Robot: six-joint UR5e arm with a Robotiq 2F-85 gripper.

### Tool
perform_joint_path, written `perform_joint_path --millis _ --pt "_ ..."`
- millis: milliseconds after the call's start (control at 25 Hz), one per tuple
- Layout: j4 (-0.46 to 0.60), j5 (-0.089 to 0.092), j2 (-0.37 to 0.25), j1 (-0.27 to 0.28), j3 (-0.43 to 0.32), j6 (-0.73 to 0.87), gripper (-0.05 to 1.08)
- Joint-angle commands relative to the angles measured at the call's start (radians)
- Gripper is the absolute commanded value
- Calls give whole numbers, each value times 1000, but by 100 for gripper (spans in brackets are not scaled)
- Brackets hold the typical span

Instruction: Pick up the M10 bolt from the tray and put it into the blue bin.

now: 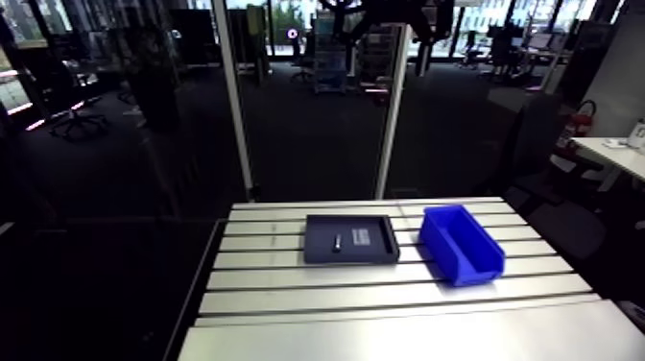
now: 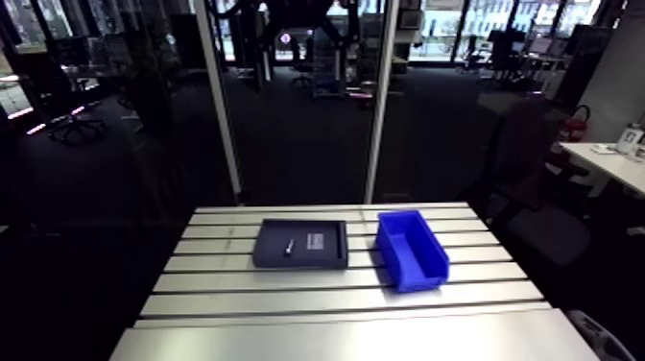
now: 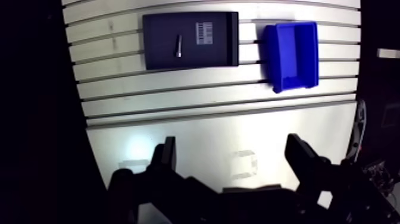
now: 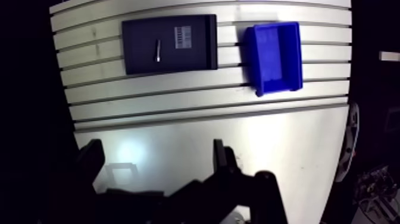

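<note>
A dark flat tray (image 1: 351,239) lies on the slotted table, and a small silvery bolt (image 1: 337,242) rests in its left half beside a white barcode label (image 3: 203,30). A blue bin (image 1: 461,243) stands just right of the tray with nothing showing inside it. In the wrist view my gripper (image 3: 232,156) hangs high over the near part of the table, far short of the tray and bin. Its two dark fingers (image 3: 165,156) stand wide apart with only bare table between them. The gripper shows at the top edge of the arm view.
The aluminium table (image 1: 384,317) runs in long slotted rails from left to right. Its left edge (image 3: 80,101) drops into darkness. Two upright white posts (image 1: 235,106) rise behind the far edge of the table.
</note>
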Motion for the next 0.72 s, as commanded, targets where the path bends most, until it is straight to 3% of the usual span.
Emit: perform_joint_path --millis 40,720 --pt "-15 6 23 -9 -8 31 1" --pt "-49 11 28 -6 20 49 1"
